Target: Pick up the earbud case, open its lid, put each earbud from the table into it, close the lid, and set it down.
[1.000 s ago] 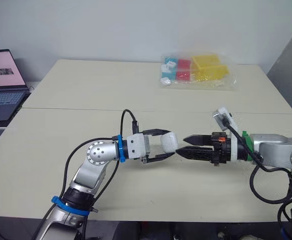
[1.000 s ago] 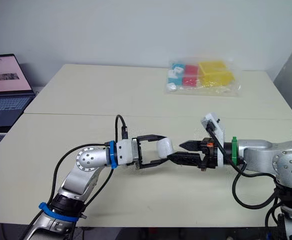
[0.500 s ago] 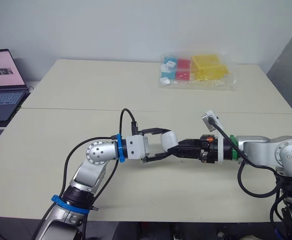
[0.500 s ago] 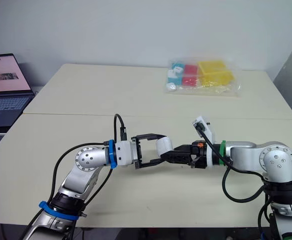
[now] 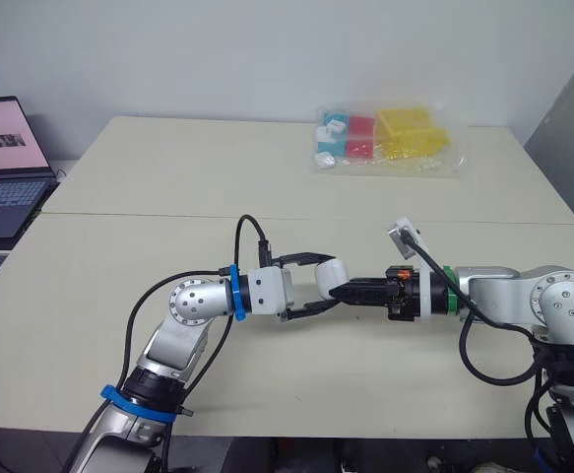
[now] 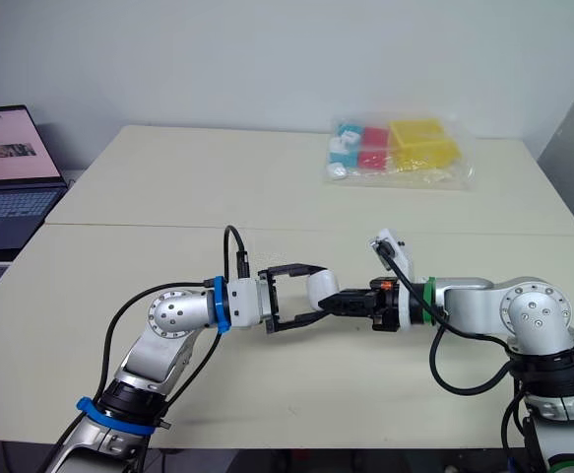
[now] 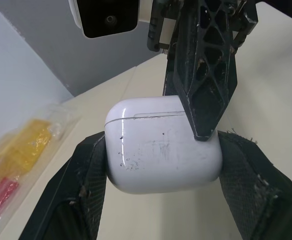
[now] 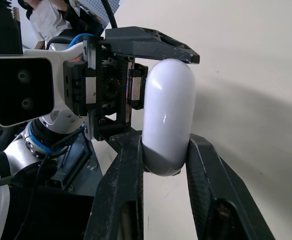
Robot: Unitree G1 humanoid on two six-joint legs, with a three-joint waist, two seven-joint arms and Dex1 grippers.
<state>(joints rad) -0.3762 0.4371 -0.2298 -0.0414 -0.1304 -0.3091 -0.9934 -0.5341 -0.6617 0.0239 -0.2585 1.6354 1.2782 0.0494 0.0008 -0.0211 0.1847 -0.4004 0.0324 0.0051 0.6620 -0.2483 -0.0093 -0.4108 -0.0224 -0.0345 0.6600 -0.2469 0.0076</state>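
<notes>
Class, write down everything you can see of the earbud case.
The case is a small, rounded box of glossy white plastic, by the look of it, with dark scuffs and a thin lid seam. The lid is shut. It is held off the table, with the left end effector clamping its sides and the right end effector pinching the seam end.
</notes>
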